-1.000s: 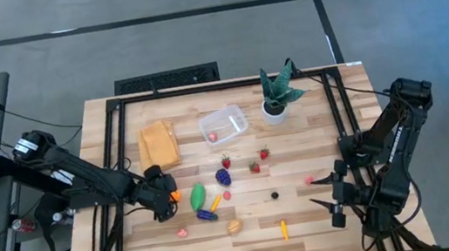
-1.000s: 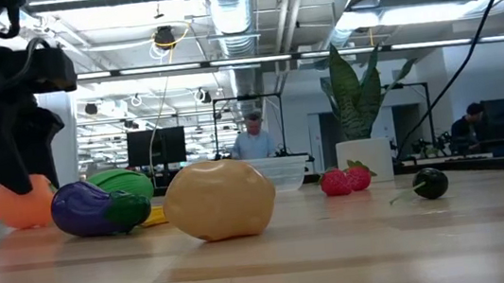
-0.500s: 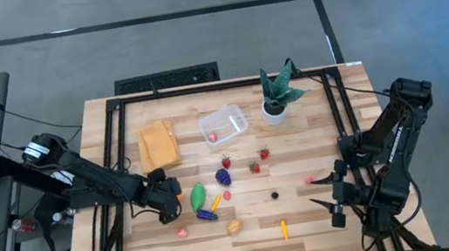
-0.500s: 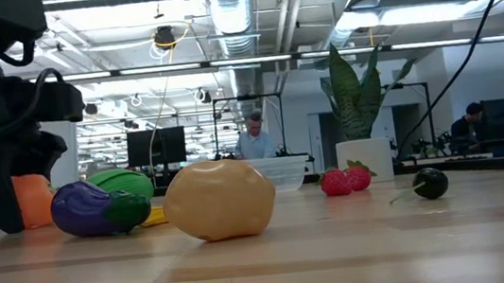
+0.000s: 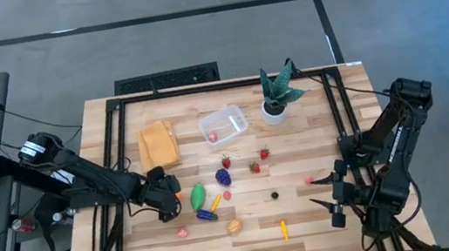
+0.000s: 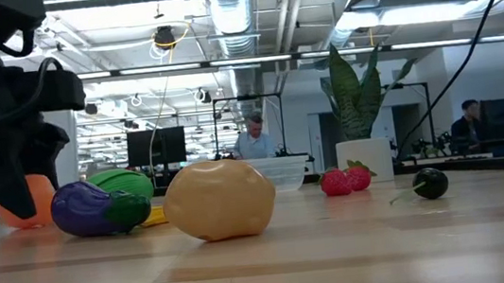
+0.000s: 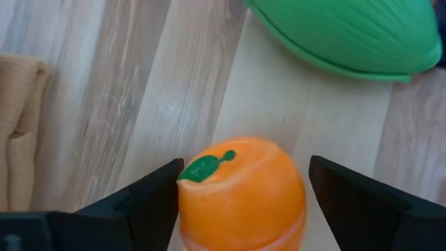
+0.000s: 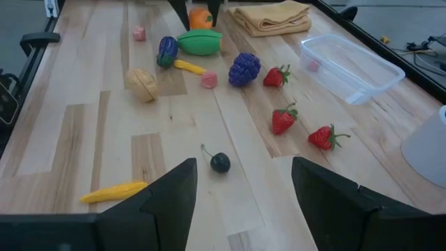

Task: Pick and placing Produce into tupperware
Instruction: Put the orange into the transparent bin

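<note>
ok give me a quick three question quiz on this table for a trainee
1. True or false: the left claw stands open around the orange.
2. What lies inside the clear tupperware tub? A) the purple grapes B) a small pink piece C) nothing
3. Fill in: the right claw hovers open, holding ____.

Key:
1. True; its fingers flank the orange.
2. B; the grapes lie on the table.
3. Nothing; the black cherry lies ahead of it.

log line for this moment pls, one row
left claw: open, straddling orange | right claw: open, idle at table's right | tupperware: one pink bit inside
</note>
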